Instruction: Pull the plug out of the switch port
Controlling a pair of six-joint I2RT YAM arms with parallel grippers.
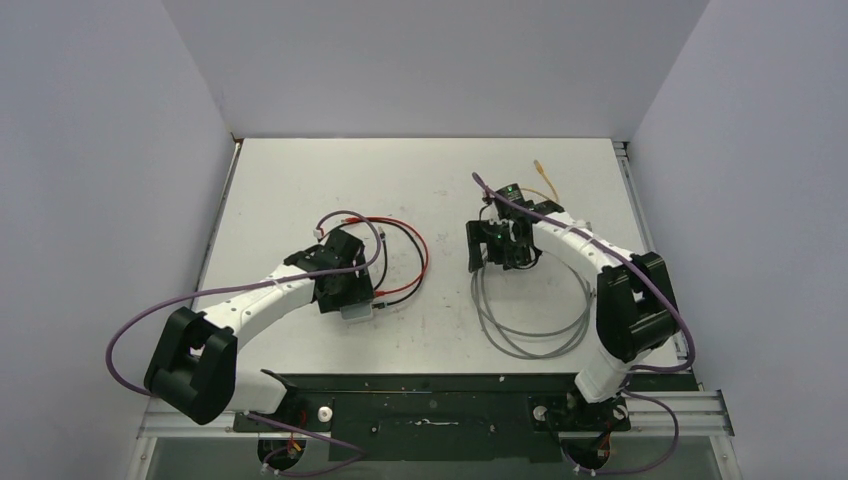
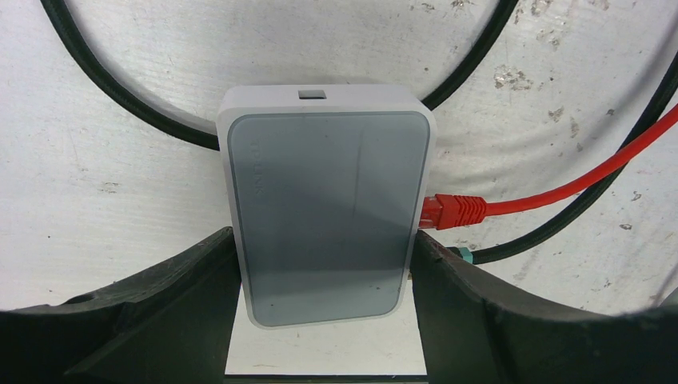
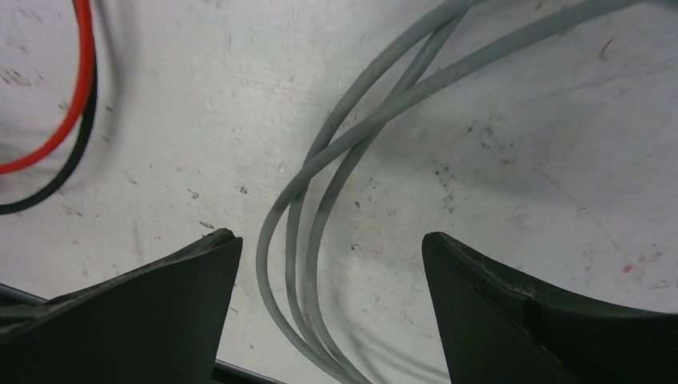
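Left hand [image 2: 326,240] is stopped fairly wide on the small flat pale grey-blue plastic switch [image 2: 324,216] with rounded corners, one black finger against each long side, pinning it flat on the scuffed white desk [image 2: 96,160] in front of the left arm's base. Just past the finger on the right of that view, a red moulded plug [image 2: 452,211] sits in the switch's side edge. Its long axis runs sideways, square to that edge and across the line of the fingers, and its red cable [image 2: 576,180] trails off to the right. Just below it, a black cable with a teal plug [image 2: 461,254] enters the same edge, so the two lie close. Judging from this, the pull must go straight out along the plug's axis, away from the switch and toward the right arm's side. Farther off, the right hand [image 3: 332,248] hangs wide and empty over a loop of grey cable [image 3: 320,200], well apart from the switch. The plug lies to that hand's left and nearer the bases, and since it is the free hand, the reach looks like its job.
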